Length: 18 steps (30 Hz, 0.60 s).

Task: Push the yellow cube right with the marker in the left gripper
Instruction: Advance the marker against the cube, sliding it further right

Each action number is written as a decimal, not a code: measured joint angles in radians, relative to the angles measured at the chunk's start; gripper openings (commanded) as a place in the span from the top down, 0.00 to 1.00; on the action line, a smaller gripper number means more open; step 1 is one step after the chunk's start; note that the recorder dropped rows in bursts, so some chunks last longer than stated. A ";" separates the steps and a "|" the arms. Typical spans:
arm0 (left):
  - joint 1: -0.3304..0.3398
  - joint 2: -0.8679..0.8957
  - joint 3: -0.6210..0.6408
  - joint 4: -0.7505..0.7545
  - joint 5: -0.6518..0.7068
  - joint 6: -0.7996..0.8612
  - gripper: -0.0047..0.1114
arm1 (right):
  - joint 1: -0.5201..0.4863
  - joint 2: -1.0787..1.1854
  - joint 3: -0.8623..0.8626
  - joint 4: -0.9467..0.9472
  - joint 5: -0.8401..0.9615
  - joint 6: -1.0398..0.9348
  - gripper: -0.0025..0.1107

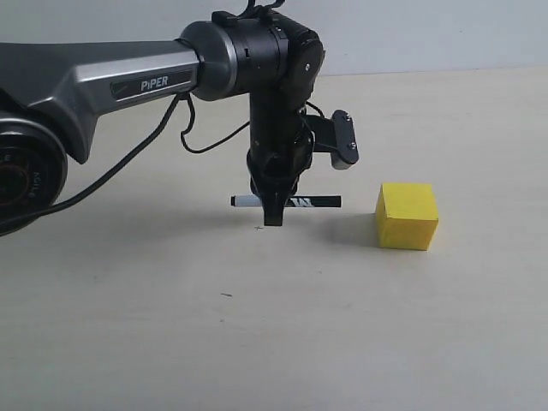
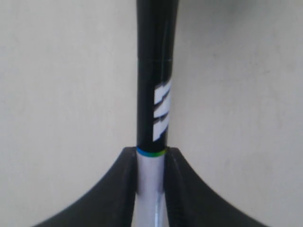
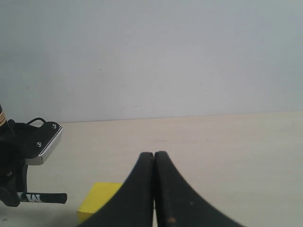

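My left gripper [image 1: 273, 216] points straight down and is shut on the marker [image 1: 317, 202], which lies level just above the table. Its black end points right, toward the yellow cube [image 1: 407, 216], with a small gap between the tip and the cube. In the left wrist view the marker [image 2: 155, 94] runs out from between the black fingers [image 2: 127, 189], white barrel clamped, black label beyond; the left gripper [image 2: 151, 156] is shut round it. The right gripper [image 3: 154, 158] is shut with nothing in it, and the cube [image 3: 98, 200] shows partly behind it. The marker tip [image 3: 47, 197] is visible there too.
The beige table [image 1: 171, 342] carries nothing else. The silver PIPER arm segment [image 1: 128, 81] reaches in from the left with a black cable [image 1: 128, 163] hanging below. A plain grey wall [image 3: 165, 56] stands behind the table.
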 measured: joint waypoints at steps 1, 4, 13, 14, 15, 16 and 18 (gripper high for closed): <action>0.000 0.000 0.000 -0.007 0.001 0.000 0.96 | 0.000 0.000 0.000 0.000 0.000 0.000 0.98; 0.000 0.000 0.000 -0.028 0.001 0.000 0.96 | 0.000 0.000 0.000 0.000 0.000 0.000 0.98; -0.036 0.006 0.000 -0.043 -0.031 0.000 0.96 | 0.000 0.000 0.000 0.000 0.000 0.000 0.98; -0.043 0.006 0.000 -0.043 -0.040 0.000 0.96 | 0.000 0.000 0.000 0.000 0.000 0.000 0.98; -0.050 0.006 0.000 -0.043 -0.052 0.000 0.96 | 0.000 0.000 0.000 0.000 0.000 0.000 0.98; -0.060 0.006 0.000 -0.043 -0.068 0.000 0.96 | 0.000 0.000 0.000 0.000 0.000 0.000 0.98; -0.074 0.006 -0.004 -0.045 -0.092 0.000 0.96 | 0.000 0.000 0.000 0.000 0.000 0.000 0.98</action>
